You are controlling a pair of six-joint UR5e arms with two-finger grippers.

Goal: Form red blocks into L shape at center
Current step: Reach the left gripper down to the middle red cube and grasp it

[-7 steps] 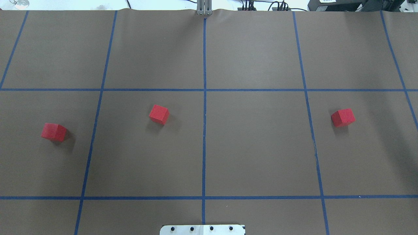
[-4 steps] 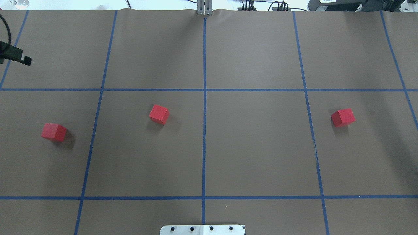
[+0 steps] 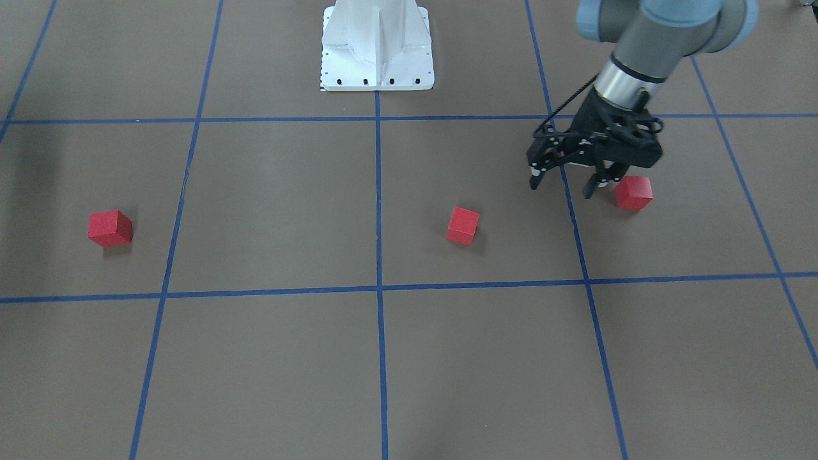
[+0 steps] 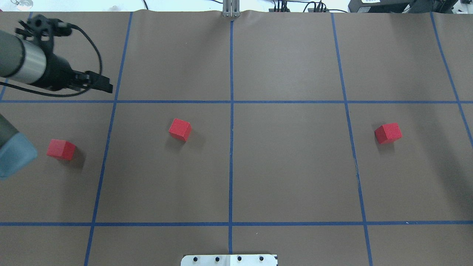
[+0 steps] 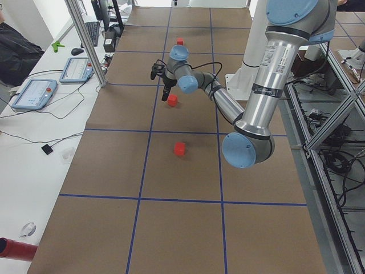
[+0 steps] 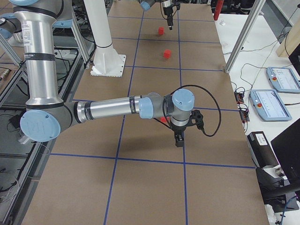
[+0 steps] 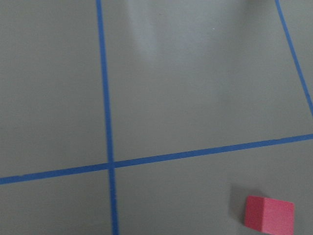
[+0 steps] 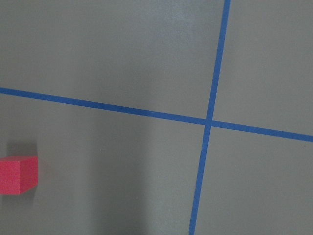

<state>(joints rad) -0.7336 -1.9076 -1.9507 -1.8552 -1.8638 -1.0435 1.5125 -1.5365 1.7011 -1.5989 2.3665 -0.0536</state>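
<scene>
Three red blocks lie apart on the brown surface: one at the left (image 4: 61,149), one left of the middle line (image 4: 180,129), one at the right (image 4: 388,133). The center crossing (image 4: 231,101) of blue tape is bare. My left gripper (image 3: 562,186) is open and empty, hovering above the surface beside the left block (image 3: 634,192); it also shows in the overhead view (image 4: 103,85). The left wrist view shows the middle block (image 7: 269,214) at the lower right. My right gripper (image 6: 179,139) shows only in the exterior right view, near the right block (image 8: 17,175); I cannot tell whether it is open or closed.
The white robot base plate (image 4: 229,260) sits at the near edge. Blue tape lines (image 4: 347,101) divide the surface into large squares. A metal post (image 4: 231,9) stands at the far edge. Monitors and cables lie off the table's ends.
My left arm has swung into the overhead view from the left edge and moved right. The three blocks have not moved.
</scene>
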